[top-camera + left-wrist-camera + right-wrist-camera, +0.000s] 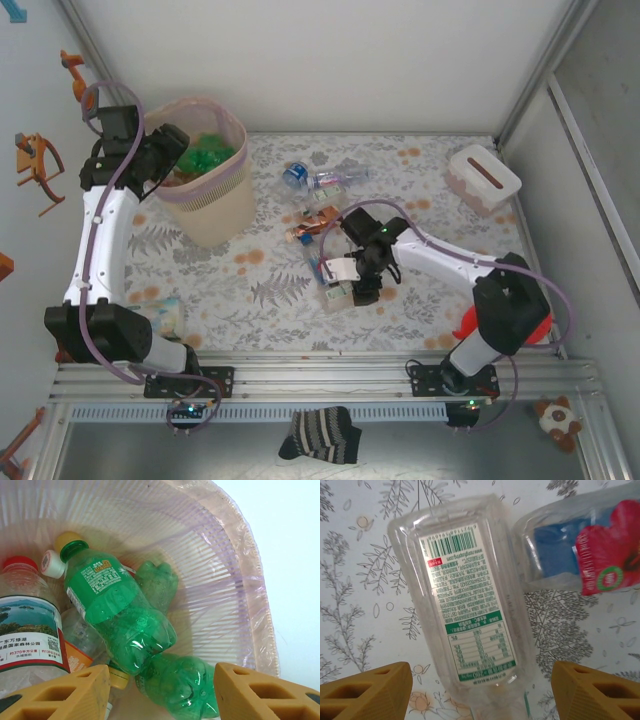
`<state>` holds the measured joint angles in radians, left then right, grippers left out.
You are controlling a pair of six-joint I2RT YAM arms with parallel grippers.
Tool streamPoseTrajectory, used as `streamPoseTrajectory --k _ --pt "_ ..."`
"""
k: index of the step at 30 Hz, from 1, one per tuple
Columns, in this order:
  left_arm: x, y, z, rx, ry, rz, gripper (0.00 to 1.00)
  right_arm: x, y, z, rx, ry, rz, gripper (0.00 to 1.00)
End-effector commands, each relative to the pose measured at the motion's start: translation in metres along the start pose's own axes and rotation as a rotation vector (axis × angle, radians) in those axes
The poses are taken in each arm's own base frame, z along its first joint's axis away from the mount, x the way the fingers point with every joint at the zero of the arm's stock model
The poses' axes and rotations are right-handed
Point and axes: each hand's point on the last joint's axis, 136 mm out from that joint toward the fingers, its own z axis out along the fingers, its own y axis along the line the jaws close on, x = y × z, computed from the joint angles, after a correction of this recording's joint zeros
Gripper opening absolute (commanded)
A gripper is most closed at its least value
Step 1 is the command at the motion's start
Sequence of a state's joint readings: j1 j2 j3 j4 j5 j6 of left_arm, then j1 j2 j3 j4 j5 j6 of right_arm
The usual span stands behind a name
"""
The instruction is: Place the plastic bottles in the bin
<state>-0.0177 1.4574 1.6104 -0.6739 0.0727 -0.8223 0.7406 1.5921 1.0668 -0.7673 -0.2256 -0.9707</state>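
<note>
Crushed clear bottle is judged light, springy, slick; its flat labelled middle is best pinched; right fingers are spread wide, empty, astride it, left fingers likewise over the bin.

Table has a floral-print cover. Directly under the right gripper, between its spread fingers, a clear bottle with green-white label lies flat, with a blue-red labelled bottle just beside it. Beyond that gripper: orange-label bottle, then blue-capped bottle. White slotted box is off to its right. Pink bin stands well to its left.
</note>
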Motion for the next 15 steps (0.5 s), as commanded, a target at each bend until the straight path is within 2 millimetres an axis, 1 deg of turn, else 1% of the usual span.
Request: streamPoseTrajectory --k 1,6,10,12,15 --pt "-0.002 -0.003 -0.018 0.022 -0.014 -0.01 0.57 0.003 -0.004 0.02 0.014 0.0 -0.045 0.74" --pt "-0.001 -0.002 -0.02 0.017 -0.012 -0.012 0.57 0.006 0.002 0.039 -0.04 -0.005 -0.021 0.73" --pt "-0.001 -0.001 -0.02 0.016 -0.013 -0.013 0.57 0.009 0.001 0.047 -0.048 0.006 -0.005 0.69" --pt "-0.001 -0.001 -0.019 0.018 -0.01 -0.016 0.57 0.012 0.0 0.05 -0.045 0.01 0.008 0.63" --pt "-0.001 -0.002 -0.019 0.022 -0.007 -0.022 0.57 0.012 -0.001 0.051 -0.047 0.007 0.028 0.59"
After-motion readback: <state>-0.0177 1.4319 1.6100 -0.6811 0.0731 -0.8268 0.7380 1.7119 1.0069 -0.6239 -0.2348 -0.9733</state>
